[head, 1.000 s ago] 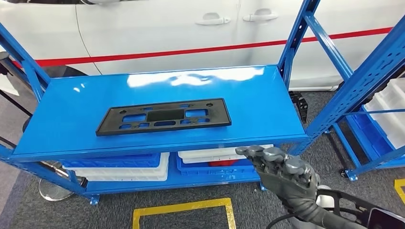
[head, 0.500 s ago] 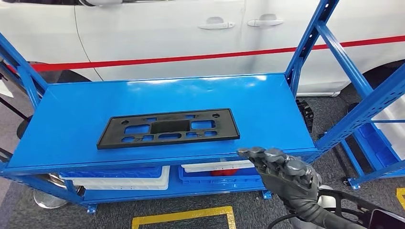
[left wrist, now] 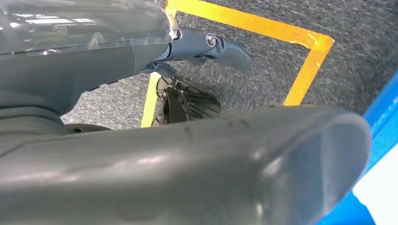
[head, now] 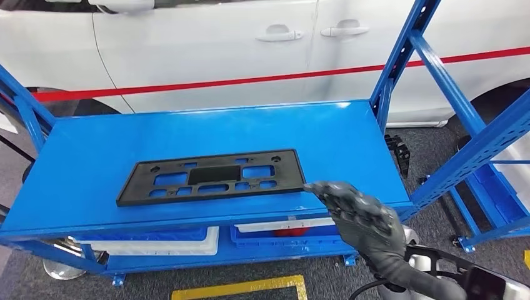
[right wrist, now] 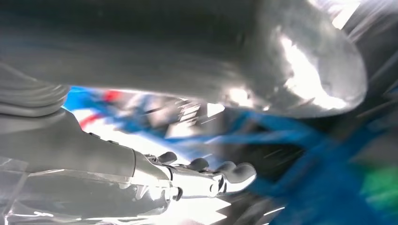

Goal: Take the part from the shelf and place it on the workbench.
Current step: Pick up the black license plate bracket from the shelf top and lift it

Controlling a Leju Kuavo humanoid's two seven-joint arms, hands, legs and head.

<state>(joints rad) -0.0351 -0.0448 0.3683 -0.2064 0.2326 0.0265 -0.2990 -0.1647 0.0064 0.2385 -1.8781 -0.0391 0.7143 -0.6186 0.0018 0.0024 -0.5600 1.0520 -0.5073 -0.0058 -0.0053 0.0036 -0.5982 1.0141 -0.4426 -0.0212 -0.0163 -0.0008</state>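
Right robot hand [head: 359,215] beside part [head: 212,177]

The right hand [head: 362,215] is seen in the lower right of the head view, raised on its arm from the bottom edge, with the fingers held apart and stretched toward the upper left and nothing held in them. In the left wrist view the left hand [left wrist: 197,154] is shown as a thick grey thumb across the lower frame, with darker fingers [left wrist: 220,47] extended at upper centre, nothing being gripped.
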